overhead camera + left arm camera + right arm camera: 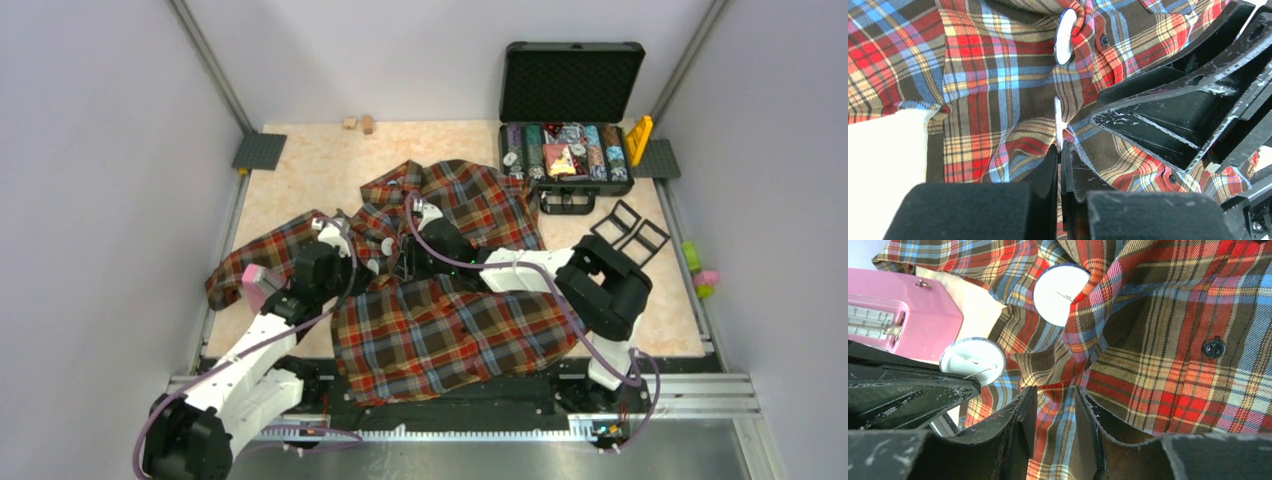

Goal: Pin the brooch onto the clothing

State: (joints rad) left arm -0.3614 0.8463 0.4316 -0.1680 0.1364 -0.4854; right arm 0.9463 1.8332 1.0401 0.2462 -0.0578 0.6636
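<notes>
The plaid shirt lies crumpled across the table, and both grippers meet over its upper middle. My left gripper is shut on a thin round brooch, seen edge-on there. In the right wrist view this brooch shows a white back with a wire pin and a blue rim. A second similar disc sits tucked in a shirt fold just beyond; it also shows in the left wrist view. My right gripper is closing on a raised fold of the shirt. In the top view the brooches show among the arms.
A pink block lies by the shirt's left sleeve, close to my left wrist. An open black case with rows of poker chips stands at the back right. In front of the case lies a black frame. Two small wooden blocks sit at the back edge.
</notes>
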